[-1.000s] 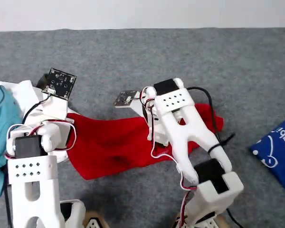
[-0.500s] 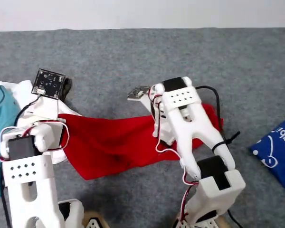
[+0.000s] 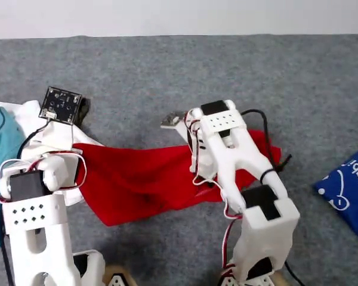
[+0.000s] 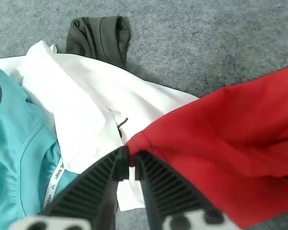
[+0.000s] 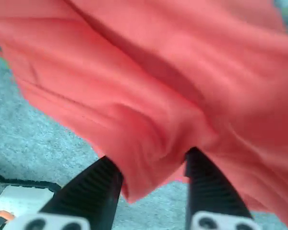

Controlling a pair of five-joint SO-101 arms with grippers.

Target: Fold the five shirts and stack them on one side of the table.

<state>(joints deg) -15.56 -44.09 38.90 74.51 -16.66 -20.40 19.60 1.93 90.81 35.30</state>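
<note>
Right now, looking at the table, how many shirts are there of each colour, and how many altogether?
red shirt: 1
white shirt: 1
teal shirt: 1
dark olive shirt: 1
blue shirt: 1
Total: 5

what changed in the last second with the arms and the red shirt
The left gripper, shut on a corner of the red fabric shirt, drew that corner a little leftward toward the crumpled white shirt, then held. The right gripper, open over the same shirt, shifted slightly rightward and back. The teal shirt and the blue shirt stayed put.
</note>
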